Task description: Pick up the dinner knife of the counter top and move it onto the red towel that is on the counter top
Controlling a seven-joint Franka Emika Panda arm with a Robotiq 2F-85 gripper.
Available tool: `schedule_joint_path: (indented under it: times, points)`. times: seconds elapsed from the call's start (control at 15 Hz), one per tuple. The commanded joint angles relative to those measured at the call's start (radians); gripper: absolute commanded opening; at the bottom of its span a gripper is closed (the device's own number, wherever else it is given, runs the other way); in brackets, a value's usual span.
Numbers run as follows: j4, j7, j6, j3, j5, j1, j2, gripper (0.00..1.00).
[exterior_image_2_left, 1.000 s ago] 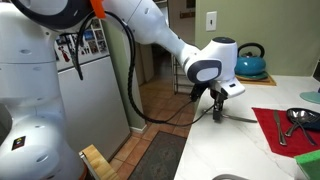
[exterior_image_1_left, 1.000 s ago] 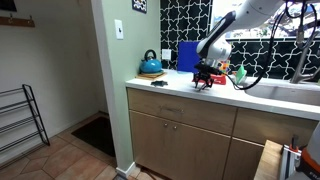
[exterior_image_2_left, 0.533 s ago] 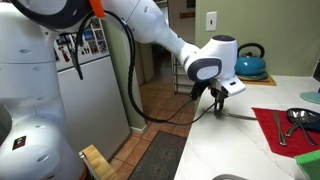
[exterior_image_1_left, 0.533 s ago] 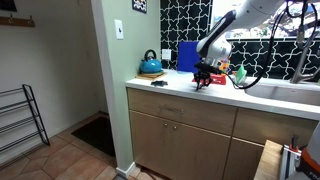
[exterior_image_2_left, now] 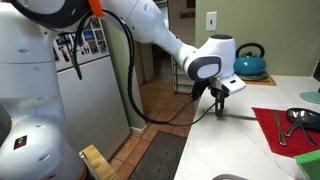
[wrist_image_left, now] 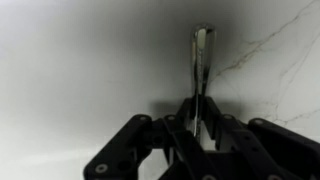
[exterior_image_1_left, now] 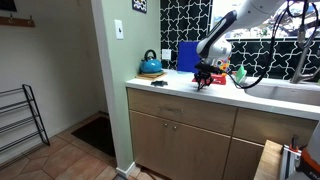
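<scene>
My gripper (wrist_image_left: pixel 200 125) is shut on the dinner knife (wrist_image_left: pixel 201 60), whose handle sticks out from between the fingers over the white counter top (wrist_image_left: pixel 70 80). In an exterior view the gripper (exterior_image_2_left: pixel 218 101) is low over the counter top (exterior_image_2_left: pixel 225 150), and the knife (exterior_image_2_left: pixel 238 115) points from it toward the red towel (exterior_image_2_left: pixel 272 130), which lies flat a short way off. I cannot tell whether the knife touches the counter. In the other exterior view the gripper (exterior_image_1_left: pixel 203 77) hides most of the towel and the knife.
A teal kettle (exterior_image_1_left: pixel 151 66) (exterior_image_2_left: pixel 250 62), a small black lumpy object (exterior_image_1_left: pixel 158 82) and an upright blue panel (exterior_image_1_left: pixel 187 55) stand on the counter. Other utensils (exterior_image_2_left: pixel 298 118) lie on the towel. The counter's front edge (exterior_image_1_left: pixel 180 99) is close to the gripper.
</scene>
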Motion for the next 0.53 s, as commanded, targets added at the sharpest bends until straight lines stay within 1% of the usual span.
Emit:
schedule_joint_path:
  times: [0.0, 0.47]
  points:
    - [-0.044, 0.049, 0.015, -0.033, -0.107, 0.03, -0.036, 0.04]
    - [-0.06, 0.104, 0.031, -0.047, -0.282, 0.048, -0.064, 0.04]
